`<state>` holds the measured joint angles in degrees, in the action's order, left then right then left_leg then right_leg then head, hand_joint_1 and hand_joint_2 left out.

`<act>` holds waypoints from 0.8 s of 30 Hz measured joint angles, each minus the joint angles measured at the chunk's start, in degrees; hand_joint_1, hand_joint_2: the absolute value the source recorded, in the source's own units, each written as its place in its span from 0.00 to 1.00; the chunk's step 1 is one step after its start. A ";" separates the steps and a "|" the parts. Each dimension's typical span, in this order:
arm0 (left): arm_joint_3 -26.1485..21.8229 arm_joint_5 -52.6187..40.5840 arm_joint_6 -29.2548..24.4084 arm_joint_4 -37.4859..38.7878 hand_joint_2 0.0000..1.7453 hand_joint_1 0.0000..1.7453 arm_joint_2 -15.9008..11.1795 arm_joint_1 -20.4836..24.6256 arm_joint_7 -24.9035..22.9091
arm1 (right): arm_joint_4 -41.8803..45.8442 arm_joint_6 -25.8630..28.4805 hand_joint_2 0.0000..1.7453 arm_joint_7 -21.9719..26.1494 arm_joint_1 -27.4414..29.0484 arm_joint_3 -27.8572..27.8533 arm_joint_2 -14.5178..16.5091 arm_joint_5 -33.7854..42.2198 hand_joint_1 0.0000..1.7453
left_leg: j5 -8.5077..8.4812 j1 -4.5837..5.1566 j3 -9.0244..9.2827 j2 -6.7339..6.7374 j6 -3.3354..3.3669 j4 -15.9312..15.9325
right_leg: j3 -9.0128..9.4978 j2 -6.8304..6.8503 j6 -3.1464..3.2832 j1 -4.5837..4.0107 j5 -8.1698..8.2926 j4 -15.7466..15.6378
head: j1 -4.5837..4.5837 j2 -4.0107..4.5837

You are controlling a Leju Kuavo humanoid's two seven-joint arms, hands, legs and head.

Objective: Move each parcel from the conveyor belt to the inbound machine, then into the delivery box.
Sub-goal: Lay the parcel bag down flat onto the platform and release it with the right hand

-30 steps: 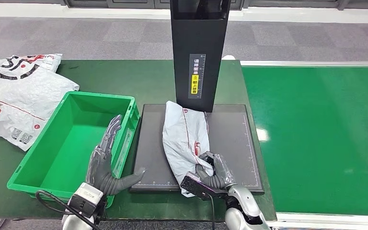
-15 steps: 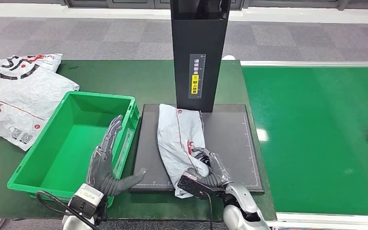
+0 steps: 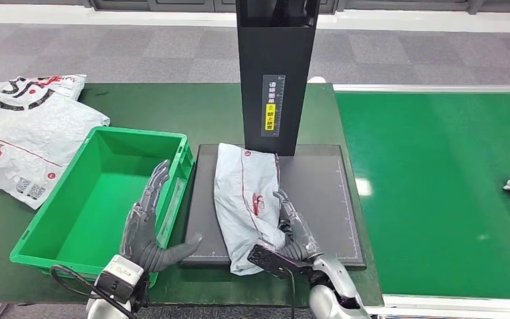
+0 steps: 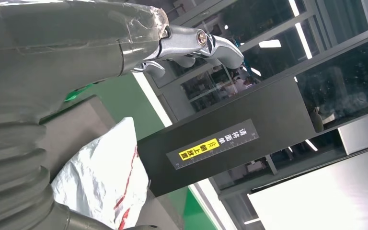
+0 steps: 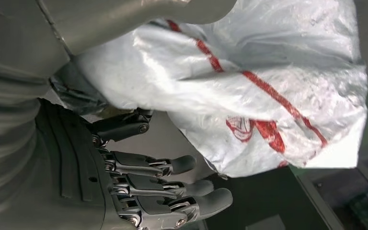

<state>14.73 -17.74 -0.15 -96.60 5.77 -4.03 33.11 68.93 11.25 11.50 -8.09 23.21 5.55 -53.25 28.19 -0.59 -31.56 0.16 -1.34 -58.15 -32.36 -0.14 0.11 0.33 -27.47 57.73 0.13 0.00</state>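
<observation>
Parcel: crinkled white plastic mailer (image 3: 247, 203), red-printed, on the inbound machine's flat black platform (image 3: 319, 186).
Right hand: (image 3: 292, 226) fingers extended, against its right edge.
Left hand: (image 3: 147, 222) spread, empty, over green crate (image 3: 53, 236).

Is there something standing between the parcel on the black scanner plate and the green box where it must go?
Only the green box's own near wall; the parcel must go over it. The left hand hovers open above that edge.

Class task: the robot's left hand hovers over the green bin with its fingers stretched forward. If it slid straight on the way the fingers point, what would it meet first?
Probably the far wall of the bin. The left hand points up the bin's inside; its height is unclear, so it might pass over.
</observation>
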 joint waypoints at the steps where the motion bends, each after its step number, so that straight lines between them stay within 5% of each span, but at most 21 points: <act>1: 0.00 0.00 0.00 0.04 1.00 0.00 0.00 0.00 0.02 | 0.17 0.19 1.00 0.19 0.10 0.00 0.00 0.14 0.00 | 0.00 0.00 0.00 0.00 0.00 0.00 | 0.00 0.00 0.00 0.00 0.00 0.00 | 0.00 0.00; 15: 0.00 0.19 0.00 0.37 1.00 0.00 0.00 0.01 0.63 | 9.74 -0.19 1.00 8.76 3.39 -0.81 -0.34 10.30 0.00 | 0.00 0.00 -0.02 0.00 0.00 0.00 | -0.02 0.00 0.00 0.00 0.00 0.00 | 0.00 0.00; 24: -0.01 0.19 -0.25 0.24 1.00 0.00 -0.01 -0.42 0.93 | 17.61 -1.44 1.00 9.52 5.19 -1.92 -1.43 10.94 0.00 | 0.00 0.00 -0.02 0.00 0.00 0.00 | -0.02 0.00 0.00 0.00 0.00 0.00 | 0.00 0.00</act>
<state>14.73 -17.55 -0.40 -96.36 5.76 -4.45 34.04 86.53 9.81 21.02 -2.90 21.29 4.12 -42.31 28.19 -0.59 -31.57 0.16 -1.34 -58.15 -32.37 -0.14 0.11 0.34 -27.47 57.73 0.13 0.00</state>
